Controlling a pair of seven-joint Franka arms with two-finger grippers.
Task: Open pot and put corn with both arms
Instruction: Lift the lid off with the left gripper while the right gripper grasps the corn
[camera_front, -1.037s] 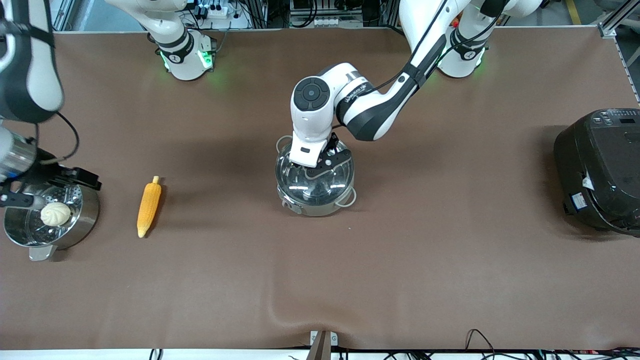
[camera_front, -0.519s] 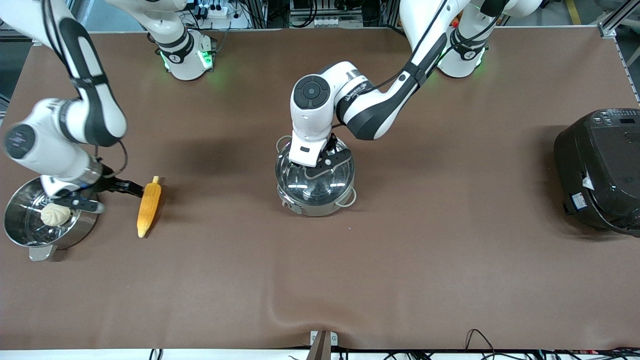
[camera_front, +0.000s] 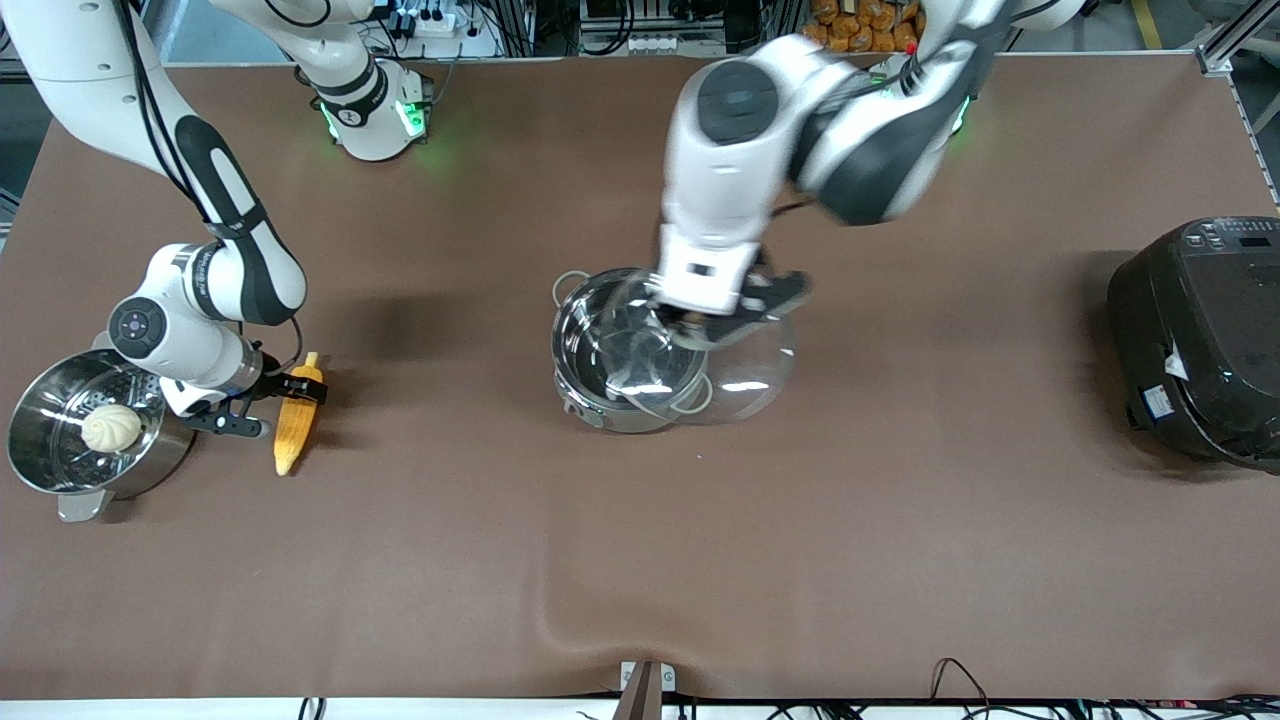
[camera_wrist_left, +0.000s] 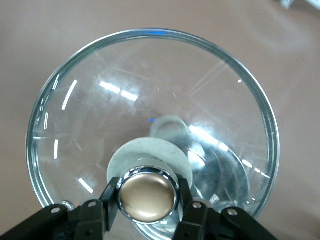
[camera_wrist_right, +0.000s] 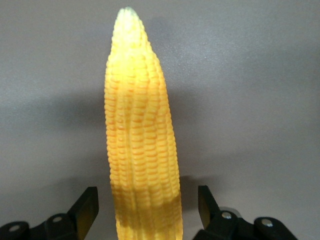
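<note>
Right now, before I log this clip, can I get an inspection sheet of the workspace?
Surface: brown mat, with a wrinkle at the edge nearest the front camera.
Pot: open, mid-table, nothing seen inside.
Lid: lifted, partly over the pot, offset toward the left arm's end.
Corn: lying on the mat.
Clutter: steamer pot holding a bun; black cooker at the left arm's end.
Left gripper: jaws shut on the lid's knob.
Right gripper: low at the corn, jaws open, one on each side of the cob.
Cables: some along the table's edges.
Surroundings: racks and power strips above the bases.
</note>
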